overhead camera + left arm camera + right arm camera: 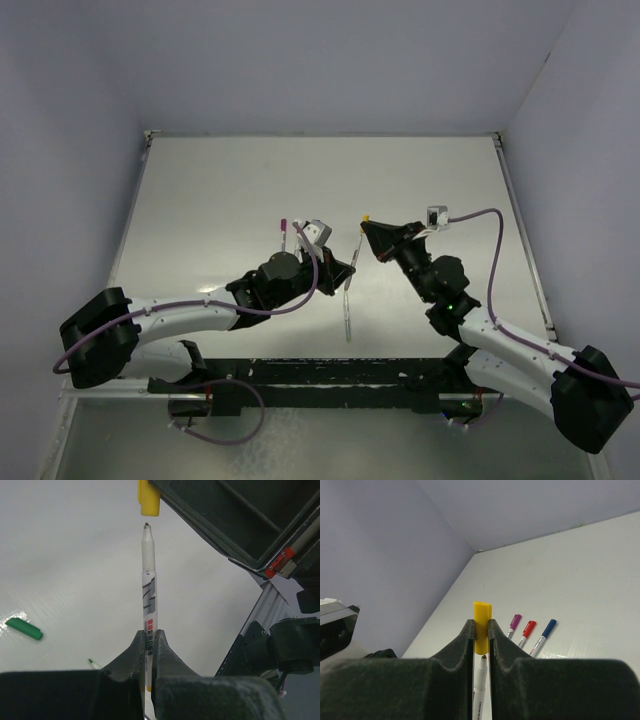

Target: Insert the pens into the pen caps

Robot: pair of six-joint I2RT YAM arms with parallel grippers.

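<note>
My left gripper (149, 632) (345, 268) is shut on a white-grey pen (149, 580), bare tip pointing away. My right gripper (481, 622) (370, 232) is shut on the yellow cap (482, 611) (149, 500), open end facing the pen. The pen's tip (482, 658) sits just short of the cap's mouth, in line with it, with a small gap. A green cap (24, 629) lies loose on the table. Beside it shows the green tip (91, 661) of an uncapped pen; a pen (347, 315) lies on the table under the grippers.
Three capped pens lie side by side on the table: purple (515, 622) (284, 228), red (528, 628) and blue (548, 629). Grey walls close the table at the back and both sides. The right arm's body (240, 520) fills the upper right of the left wrist view.
</note>
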